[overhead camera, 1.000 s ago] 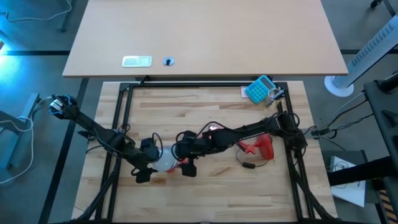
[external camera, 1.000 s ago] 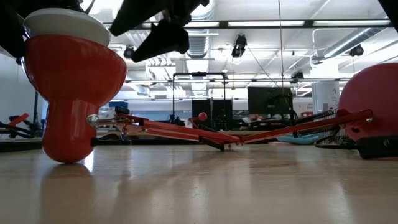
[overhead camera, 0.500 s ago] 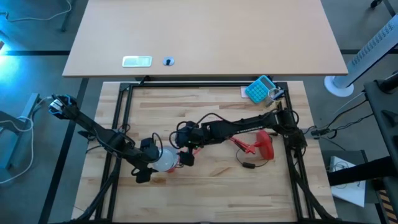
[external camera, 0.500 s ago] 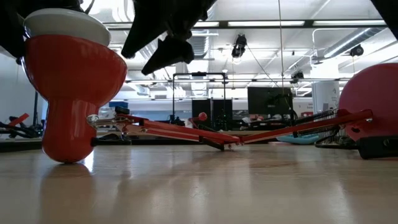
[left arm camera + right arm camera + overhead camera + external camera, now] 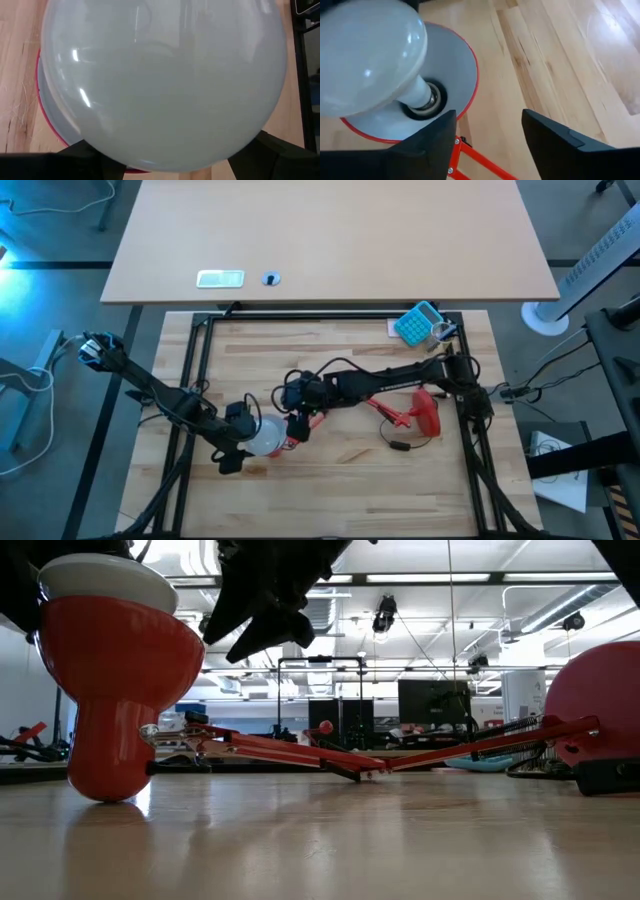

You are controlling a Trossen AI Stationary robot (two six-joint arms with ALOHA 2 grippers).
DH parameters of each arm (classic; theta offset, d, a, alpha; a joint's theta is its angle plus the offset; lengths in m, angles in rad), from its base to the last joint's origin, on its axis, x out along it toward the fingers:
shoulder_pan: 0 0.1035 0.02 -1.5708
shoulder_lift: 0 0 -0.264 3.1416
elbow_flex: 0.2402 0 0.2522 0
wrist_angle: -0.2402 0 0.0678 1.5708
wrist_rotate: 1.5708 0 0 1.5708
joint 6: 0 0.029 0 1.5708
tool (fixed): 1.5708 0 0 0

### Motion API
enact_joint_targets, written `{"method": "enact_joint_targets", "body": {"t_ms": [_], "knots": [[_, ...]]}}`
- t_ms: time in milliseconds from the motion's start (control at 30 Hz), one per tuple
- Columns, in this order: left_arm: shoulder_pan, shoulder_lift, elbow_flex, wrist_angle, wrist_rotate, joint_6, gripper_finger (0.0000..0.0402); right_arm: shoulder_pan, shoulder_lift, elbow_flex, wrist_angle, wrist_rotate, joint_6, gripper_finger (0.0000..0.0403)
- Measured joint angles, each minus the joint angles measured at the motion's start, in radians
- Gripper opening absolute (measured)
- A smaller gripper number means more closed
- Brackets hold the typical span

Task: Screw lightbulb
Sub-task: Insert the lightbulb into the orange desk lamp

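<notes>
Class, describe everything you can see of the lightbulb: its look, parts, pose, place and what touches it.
The lightbulb is glossy white with a large rounded dome narrowing to a neck. Its base sits at the dark socket in the middle of the red lamp shade, whose inside is white. The left tool is around the dome; its dark fingers show at the dome's sides. The right tool hangs beside the shade, half open and closing, touching neither.

White lightbulb [image 5: 367, 57], base in socket

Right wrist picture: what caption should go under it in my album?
A white lightbulb sits with its base in the red lamp shade, seen past the half-open right gripper.
</notes>
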Motion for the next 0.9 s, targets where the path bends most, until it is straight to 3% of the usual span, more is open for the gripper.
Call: {"method": "enact_joint_targets", "body": {"t_ms": [333,700,900], "knots": [[0.0,0.0,0.001,0.0,0.007,-0.001,0.0269,-0.009,0.011,0.0,0.004,0.006,0.005,0.0173],[0.0,-0.001,0.001,0.0,0.0,-0.046,0.0269,-0.015,0.017,0.0,0.06,0.042,0.045,0.0072],[0.0,-0.003,0.002,0.0,0.0,-0.117,0.0269,-0.003,0.04,-0.002,0.163,-0.003,0.06,0.003]]}}
